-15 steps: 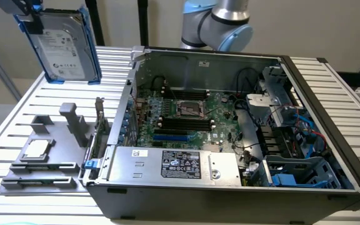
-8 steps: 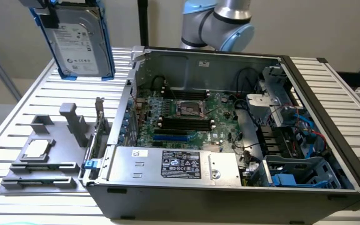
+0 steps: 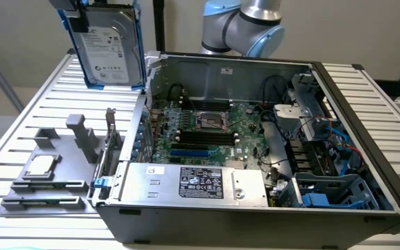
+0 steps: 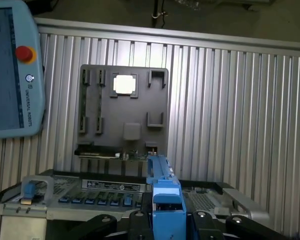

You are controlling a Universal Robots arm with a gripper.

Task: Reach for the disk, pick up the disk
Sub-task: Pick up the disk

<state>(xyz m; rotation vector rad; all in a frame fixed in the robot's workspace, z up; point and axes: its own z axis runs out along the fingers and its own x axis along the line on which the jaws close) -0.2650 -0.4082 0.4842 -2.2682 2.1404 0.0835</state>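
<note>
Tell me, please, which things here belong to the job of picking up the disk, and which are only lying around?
Belong to the job:
the disk, held up above the table
the gripper, closed on its blue frame

Only lying about:
open computer case
grey holder plate with a square chip
teach pendant
slatted table

Arm [image 3: 245,23] was silver-grey tube, rounded joints, pale blue caps. Jaws' linkages were matte black, fitted with round silvery pivot screws.
</note>
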